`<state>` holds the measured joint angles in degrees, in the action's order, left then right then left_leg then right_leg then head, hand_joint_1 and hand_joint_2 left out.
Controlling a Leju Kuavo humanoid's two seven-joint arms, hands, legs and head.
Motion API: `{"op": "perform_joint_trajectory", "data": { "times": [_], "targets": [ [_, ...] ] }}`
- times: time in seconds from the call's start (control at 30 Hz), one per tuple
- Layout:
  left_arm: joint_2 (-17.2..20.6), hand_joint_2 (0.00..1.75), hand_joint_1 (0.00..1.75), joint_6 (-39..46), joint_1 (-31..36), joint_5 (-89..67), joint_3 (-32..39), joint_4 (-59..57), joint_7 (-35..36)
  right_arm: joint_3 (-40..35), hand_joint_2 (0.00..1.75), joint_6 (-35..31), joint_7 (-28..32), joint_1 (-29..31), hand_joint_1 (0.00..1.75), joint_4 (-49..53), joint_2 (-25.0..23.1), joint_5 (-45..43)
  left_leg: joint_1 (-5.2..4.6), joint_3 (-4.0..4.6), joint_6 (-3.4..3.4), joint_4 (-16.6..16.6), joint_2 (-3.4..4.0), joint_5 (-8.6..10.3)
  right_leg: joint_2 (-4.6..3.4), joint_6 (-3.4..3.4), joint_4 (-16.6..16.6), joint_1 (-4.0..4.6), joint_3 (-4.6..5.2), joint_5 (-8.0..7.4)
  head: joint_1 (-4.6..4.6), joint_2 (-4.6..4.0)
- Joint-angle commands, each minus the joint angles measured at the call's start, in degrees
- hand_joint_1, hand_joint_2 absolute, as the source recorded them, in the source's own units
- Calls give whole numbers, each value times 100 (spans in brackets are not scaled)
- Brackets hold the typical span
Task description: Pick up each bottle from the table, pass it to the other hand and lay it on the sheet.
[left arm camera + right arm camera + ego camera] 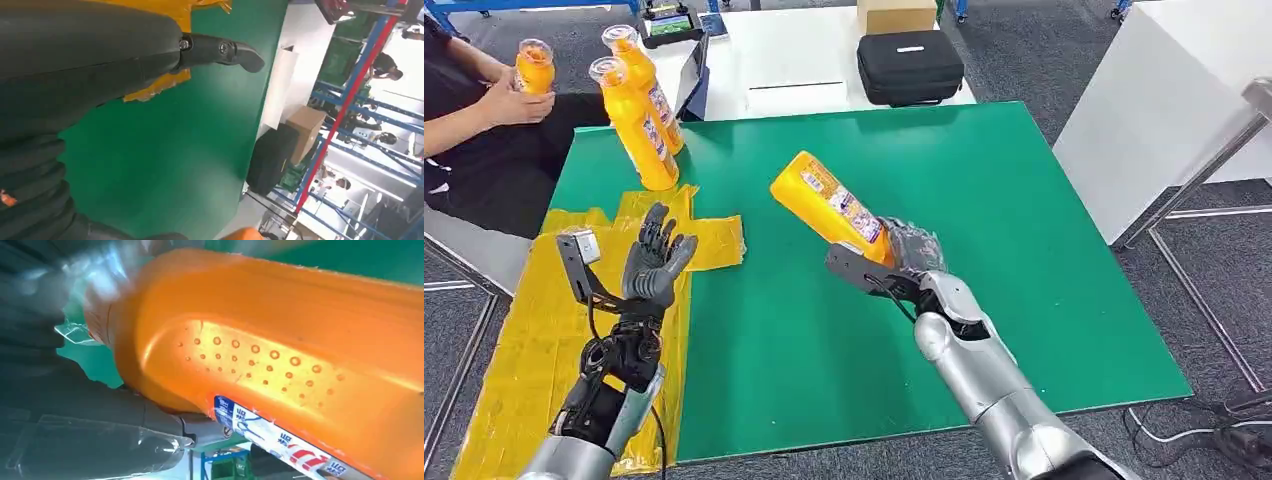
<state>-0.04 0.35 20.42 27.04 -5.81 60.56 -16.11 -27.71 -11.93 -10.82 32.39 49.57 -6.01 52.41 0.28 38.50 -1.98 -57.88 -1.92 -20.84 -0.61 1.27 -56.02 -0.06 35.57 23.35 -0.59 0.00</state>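
Observation:
My right hand grips an orange bottle by its neck end and holds it above the green table, base tilted up and to the left. Close up in the right wrist view, the orange bottle shows a dotted grip patch and a blue label. My left hand is raised over the yellow sheet with fingers spread and nothing in it. Its dark fingers reach out over the sheet. Two more orange bottles stand upright at the table's far left corner.
A person sits at the far left, holding an orange bottle. Behind the green table, a white table carries a black case and a cardboard box. A white panel stands at the right.

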Motion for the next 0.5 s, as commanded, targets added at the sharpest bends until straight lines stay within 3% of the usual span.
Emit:
{"op": "perform_joint_trajectory", "data": {
  "times": [0.03,0.27,0.37,0.5],
  "targets": [
    [-62,175,0,-487,271,755,194,-836,374,-379,175,-118,-52,241,175,78,21,-59,-3,-32,9,-1,20,-15,0,-1,-3,0,-31,15,0,0],
    [-328,175,0,-1146,232,1373,-179,-774,767,-574,175,2,-71,403,175,-76,-179,-61,-5,-19,6,-5,14,-10,2,1,-6,-2,-18,12,-2,0],
    [-401,175,0,-1340,113,1789,-422,-450,999,-699,175,-32,-63,624,175,-556,-348,-49,-5,-41,11,-14,25,-24,3,1,-14,-1,-40,25,0,0],
    [-431,175,0,-1611,70,2623,-728,-231,1383,-812,175,-111,-40,846,175,-1060,-535,-14,-2,-6,4,-2,13,-5,-4,1,-1,0,-6,4,0,0]
  ]
}}
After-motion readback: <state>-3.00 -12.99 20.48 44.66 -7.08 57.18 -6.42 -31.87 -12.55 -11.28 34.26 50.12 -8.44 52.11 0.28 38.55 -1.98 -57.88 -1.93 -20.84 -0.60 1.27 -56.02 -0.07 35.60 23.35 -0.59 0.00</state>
